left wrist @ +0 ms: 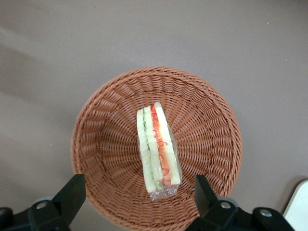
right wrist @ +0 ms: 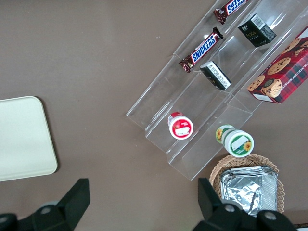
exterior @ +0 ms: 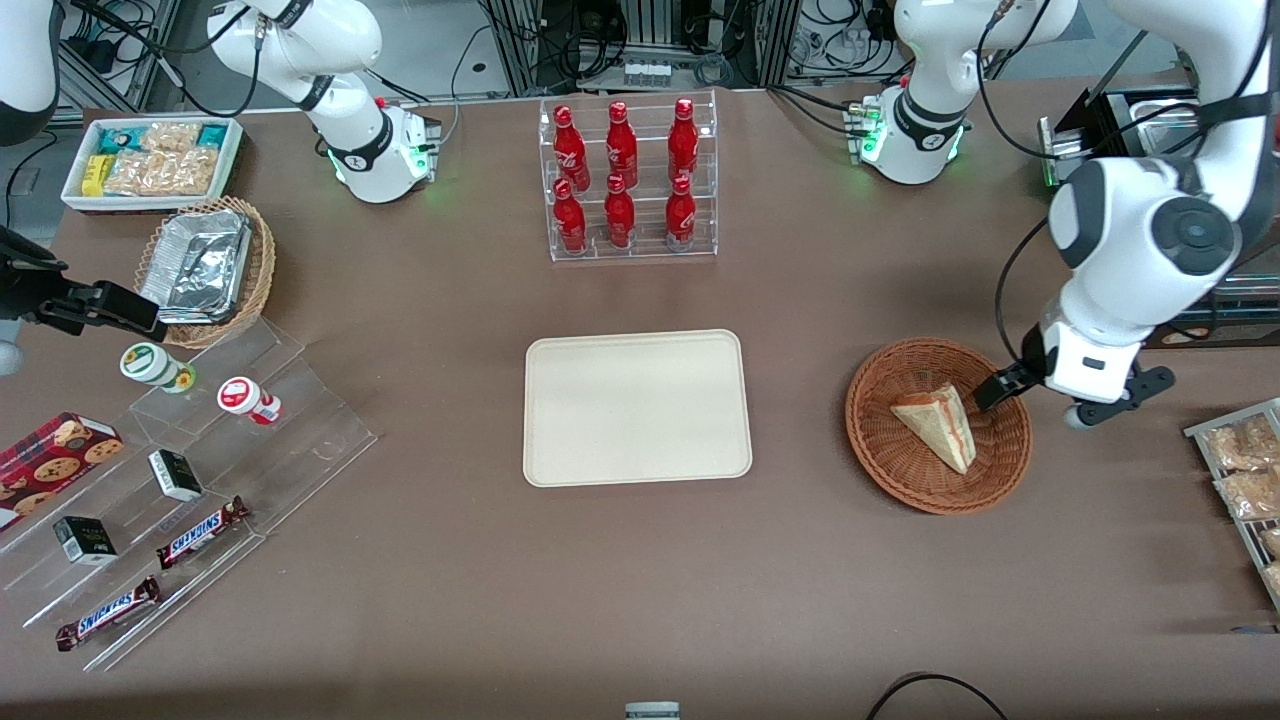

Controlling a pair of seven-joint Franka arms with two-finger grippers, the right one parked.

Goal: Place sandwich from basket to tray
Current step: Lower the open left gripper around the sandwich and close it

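Note:
The sandwich (exterior: 938, 425), a clear-wrapped wedge of pale bread, lies in the round reddish-brown basket (exterior: 880, 450). The left wrist view shows the red and green layers of the sandwich (left wrist: 158, 149) against the woven wall of the basket (left wrist: 106, 110). My gripper (exterior: 1000, 390) hovers over the basket's rim on the working arm's side. It is open, its fingers spread wider than the wedge and not touching it, and the gripper (left wrist: 136, 186) holds nothing. The cream tray (exterior: 636, 406) lies bare at the table's middle, beside the basket; one corner of the tray (left wrist: 299, 208) shows at the wrist.
A clear rack of red bottles (exterior: 625, 180) stands farther from the camera than the tray. Toward the parked arm's end are a stepped acrylic display (exterior: 200, 450) with snacks, a tan basket of foil containers (exterior: 205, 270) and a white snack box (exterior: 150, 160). Snack packets (exterior: 1245, 470) lie at the working arm's end.

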